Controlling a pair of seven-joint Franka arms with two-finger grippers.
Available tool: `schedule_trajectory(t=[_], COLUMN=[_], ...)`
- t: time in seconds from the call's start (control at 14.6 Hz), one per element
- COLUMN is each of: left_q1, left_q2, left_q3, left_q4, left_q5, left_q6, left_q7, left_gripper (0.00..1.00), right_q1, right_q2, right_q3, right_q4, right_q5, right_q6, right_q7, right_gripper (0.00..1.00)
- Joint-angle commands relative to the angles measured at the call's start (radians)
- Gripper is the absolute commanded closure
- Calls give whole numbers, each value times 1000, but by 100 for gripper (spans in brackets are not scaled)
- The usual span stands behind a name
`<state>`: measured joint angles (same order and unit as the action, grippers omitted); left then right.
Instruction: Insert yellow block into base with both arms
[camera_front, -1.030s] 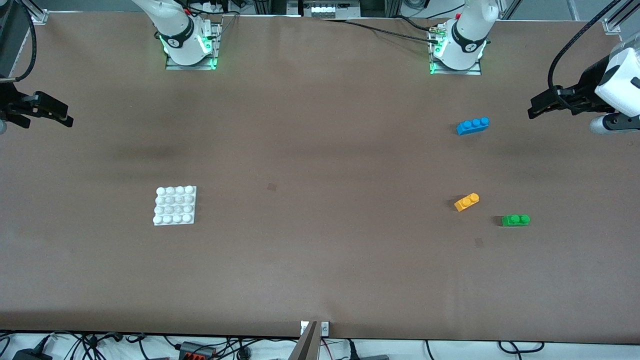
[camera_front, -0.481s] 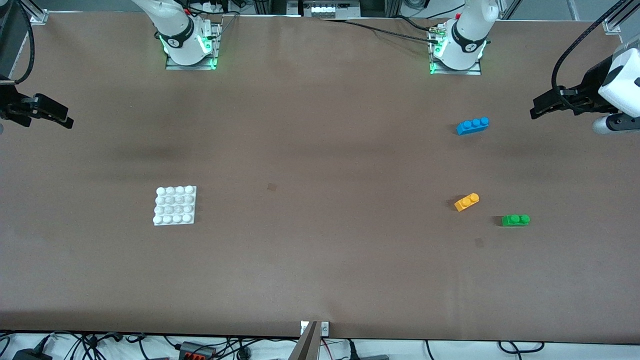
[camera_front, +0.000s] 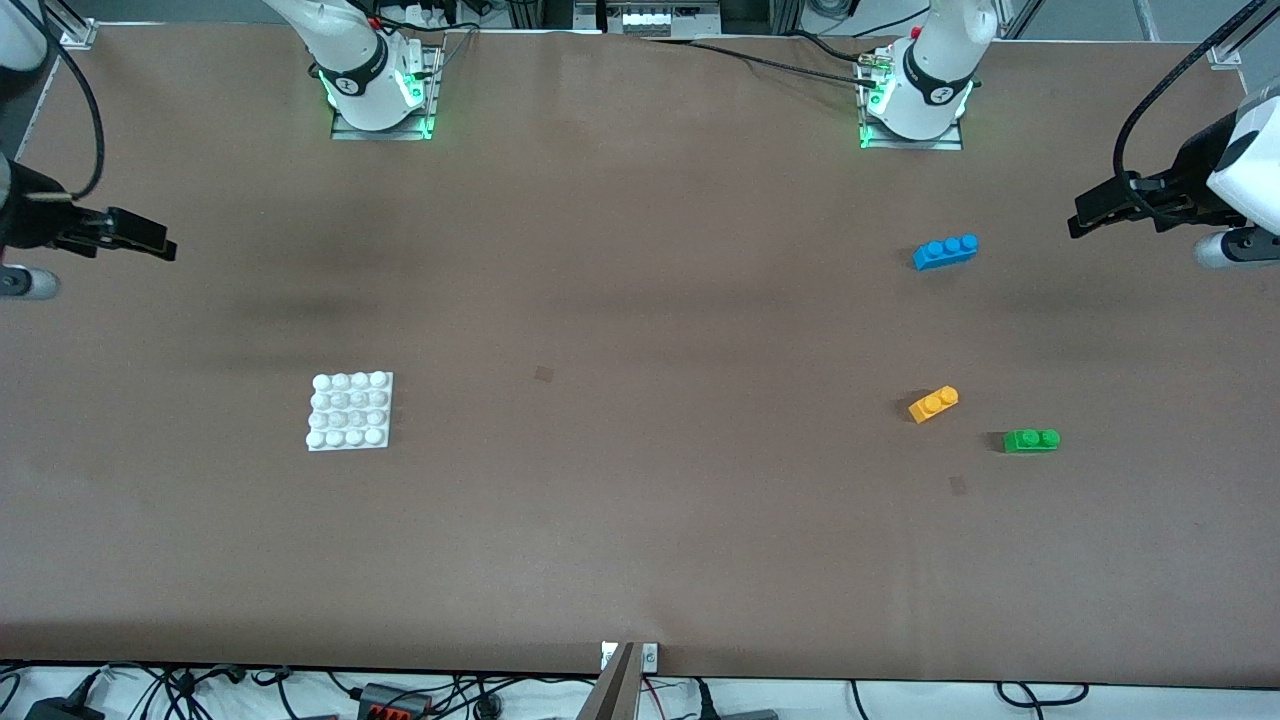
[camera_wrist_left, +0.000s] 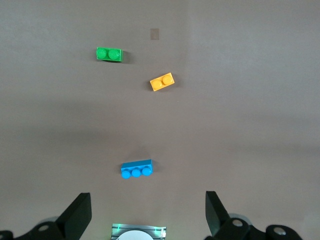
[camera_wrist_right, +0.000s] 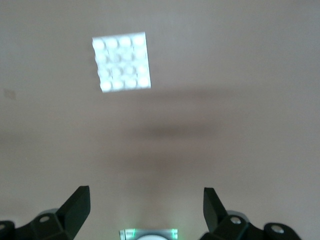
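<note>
The yellow block (camera_front: 933, 404) (camera_wrist_left: 162, 81), a small two-stud brick, lies slanted on the brown table toward the left arm's end. The base (camera_front: 349, 411) (camera_wrist_right: 121, 62), a white square studded plate, lies flat toward the right arm's end. My left gripper (camera_front: 1085, 216) (camera_wrist_left: 147, 212) hangs open and empty, high over the table's left-arm end, apart from all the bricks. Over the other end my right gripper (camera_front: 150, 240) (camera_wrist_right: 146, 207) hangs open and empty, well away from the base.
A green two-stud brick (camera_front: 1031, 440) (camera_wrist_left: 109, 53) lies beside the yellow block, slightly nearer the front camera. A blue three-stud brick (camera_front: 945, 250) (camera_wrist_left: 136, 169) lies farther from the camera, near the left arm's base (camera_front: 912, 100). The right arm's base (camera_front: 380, 90) stands at the table's far edge.
The right gripper has shifted inward over the table toward the middle. The left gripper has hardly moved. The bricks and the base have not moved.
</note>
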<state>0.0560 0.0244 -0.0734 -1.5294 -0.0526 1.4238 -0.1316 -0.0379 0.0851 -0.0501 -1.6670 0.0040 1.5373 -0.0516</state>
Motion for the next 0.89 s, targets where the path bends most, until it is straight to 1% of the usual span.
schedule_trajectory(t=[0.0,0.21,0.41,0.69,0.82], left_q1=[13,13,13,13,13], left_q2=[-4,0,0,0,0], left_q3=[1,1,1,1,1], left_q4=[-11,-8,-8,-8,-8], left_q5=[-20,-20,-20,-20,-20], left_q6=[6,6,6,6,6], left_q7=[24,24,24,24,24], left_gripper=[0,0,0,0,0], right_q1=[1,6,19,65,62], right_q2=[80,168,277,427,470], right_q3=[4,9,12,12,12], right_q4=[6,-48,-57,-59,-59], right_q5=[-9,-1,7,10,13], right_q6=[12,202,386,594,639], right_q7=[24,24,10,10,10], right_gripper=[0,0,0,0,0])
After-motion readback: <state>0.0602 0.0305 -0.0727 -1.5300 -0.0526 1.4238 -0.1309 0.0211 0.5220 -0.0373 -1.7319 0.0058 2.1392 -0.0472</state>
